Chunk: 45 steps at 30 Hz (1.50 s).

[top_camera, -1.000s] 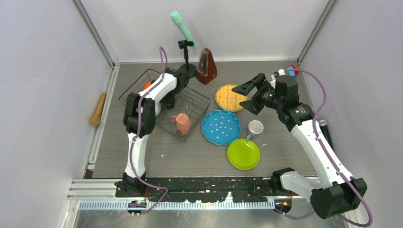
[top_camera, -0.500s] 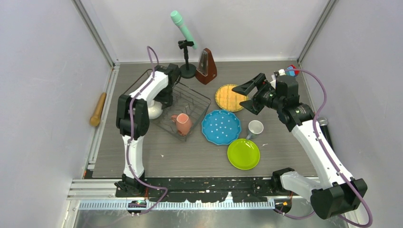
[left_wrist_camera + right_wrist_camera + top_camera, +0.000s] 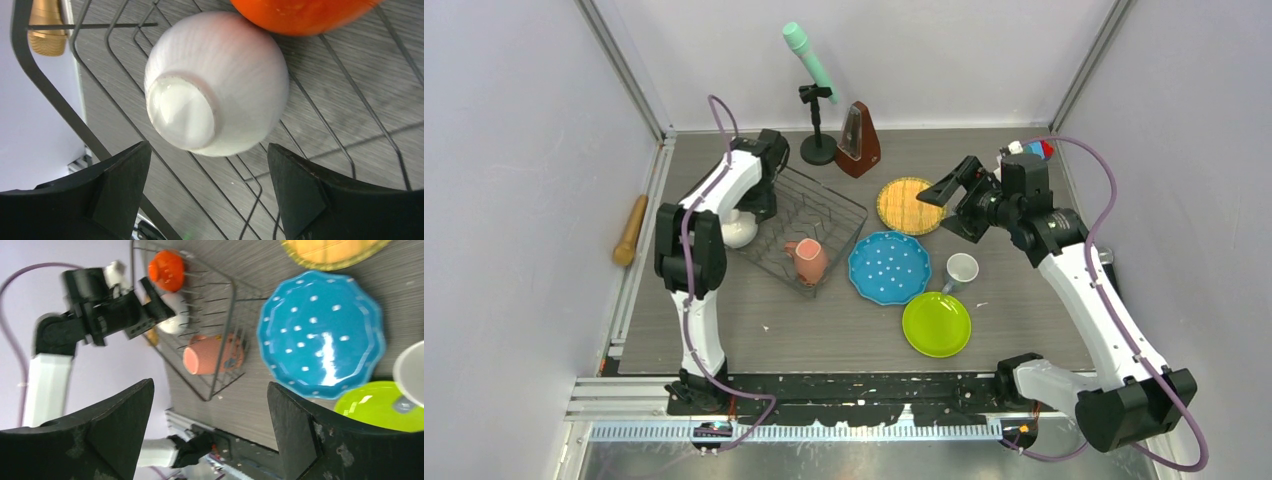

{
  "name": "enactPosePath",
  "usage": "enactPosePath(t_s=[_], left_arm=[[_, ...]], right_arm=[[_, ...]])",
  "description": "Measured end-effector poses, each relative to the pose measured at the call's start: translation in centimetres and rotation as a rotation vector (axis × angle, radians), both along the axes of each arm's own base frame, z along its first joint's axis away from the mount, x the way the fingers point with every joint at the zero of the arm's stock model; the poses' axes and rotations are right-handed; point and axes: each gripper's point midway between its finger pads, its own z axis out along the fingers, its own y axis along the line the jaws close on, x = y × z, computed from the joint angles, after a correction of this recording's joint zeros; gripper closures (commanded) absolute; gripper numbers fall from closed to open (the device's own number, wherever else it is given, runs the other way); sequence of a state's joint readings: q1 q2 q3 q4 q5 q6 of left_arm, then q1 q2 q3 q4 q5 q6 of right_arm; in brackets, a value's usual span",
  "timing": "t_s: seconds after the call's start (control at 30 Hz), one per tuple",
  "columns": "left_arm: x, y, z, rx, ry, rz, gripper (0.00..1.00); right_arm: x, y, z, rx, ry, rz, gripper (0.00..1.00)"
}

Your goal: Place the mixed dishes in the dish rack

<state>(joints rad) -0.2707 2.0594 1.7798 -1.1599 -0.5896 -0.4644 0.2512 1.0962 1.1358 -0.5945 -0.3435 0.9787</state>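
The dark wire dish rack (image 3: 824, 215) stands at the back left. In it, an upturned white bowl (image 3: 737, 232) lies at the left end and a pinkish-tan mug (image 3: 808, 260) lies on its side at the near corner. In the left wrist view the white bowl (image 3: 217, 90) touches the orange bowl (image 3: 300, 15). My left gripper (image 3: 752, 210) is open and empty just above the white bowl. My right gripper (image 3: 939, 190) is open and empty, raised over the yellow woven-look plate (image 3: 907, 204). The blue dotted plate (image 3: 889, 267), small grey mug (image 3: 961, 270) and lime-green plate (image 3: 936, 323) lie on the table.
A brown metronome (image 3: 859, 140) and a black microphone stand (image 3: 816, 100) stand behind the rack. A gold microphone lies off the table's left edge. A small red and blue item (image 3: 1039, 148) sits at the back right corner.
My left arm has shifted slightly leftward over the rack, and the white bowl now shows more clearly beside it. My right gripper has shifted only slightly and stays open.
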Motion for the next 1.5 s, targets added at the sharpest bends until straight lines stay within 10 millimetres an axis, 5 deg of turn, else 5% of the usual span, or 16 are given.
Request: enactPosePath(t_s=[0.13, 0.37, 0.57, 0.77, 0.93, 1.33, 1.5], left_arm=[[-0.3, -1.5, 1.3, -0.081, -0.064, -0.028, 0.03], [-0.3, -7.0, 8.5, -0.317, -0.28, -0.176, 0.01], [-3.4, -10.4, 12.0, -0.559, -0.356, -0.365, 0.0], [-7.8, -13.2, 13.6, -0.765, -0.405, -0.553, 0.0], [-10.5, -14.8, 14.0, -0.892, -0.457, -0.67, 0.0], [-11.7, -16.0, 15.3, -0.957, -0.539, -0.798, 0.0], [-11.9, -16.0, 16.3, -0.95, -0.591, -0.839, 0.0]], right_arm=[[0.8, -2.0, -1.6, -0.156, 0.015, -0.041, 0.13], [2.7, -4.1, -6.2, -0.323, 0.108, -0.101, 0.15], [3.4, -4.7, -8.8, -0.339, 0.1, -0.102, 0.19], [5.7, -7.2, -11.0, -0.255, 0.086, -0.183, 0.25], [7.6, -9.4, -15.4, -0.187, 0.145, -0.254, 0.25], [11.4, -8.0, -23.7, -0.123, 0.234, -0.214, 0.28], [13.3, -7.1, -23.8, -0.047, 0.19, -0.203, 0.32]])
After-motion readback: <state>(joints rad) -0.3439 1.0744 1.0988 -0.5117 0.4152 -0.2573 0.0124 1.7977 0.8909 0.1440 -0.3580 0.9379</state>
